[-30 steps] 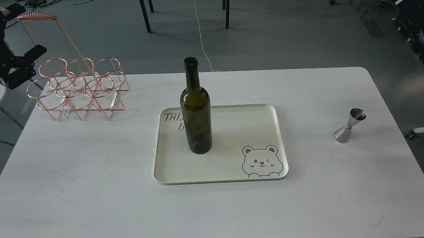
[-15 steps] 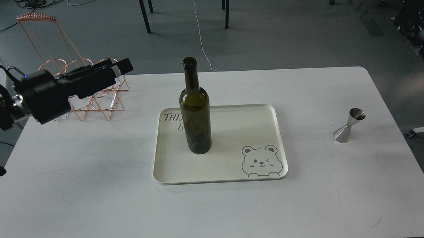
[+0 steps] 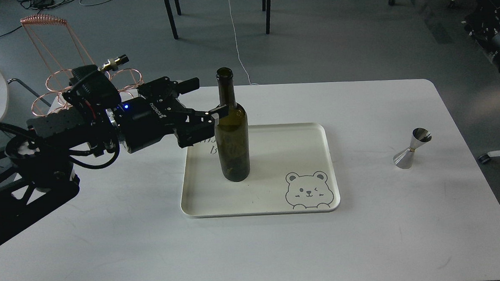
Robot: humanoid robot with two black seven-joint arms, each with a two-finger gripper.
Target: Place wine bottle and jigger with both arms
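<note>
Copper rack (image 3: 58,87) far left on worktop (image 3: 111,248). L gripper (image 3: 206,98), fingers (image 3: 219,110) spread, at the bottle (image 3: 231,128) shoulder. Bottle upright on tray (image 3: 278,198). Jigger (image 3: 413,148) well right. R gripper beyond the table at top right.

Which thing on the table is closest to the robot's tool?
The dark green wine bottle standing on the bear tray. The left tool reaches right up to it, while the silver jigger sits far off right.

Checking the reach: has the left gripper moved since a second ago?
Yes. The left gripper swung rightward from the copper rack to the wine bottle.
</note>
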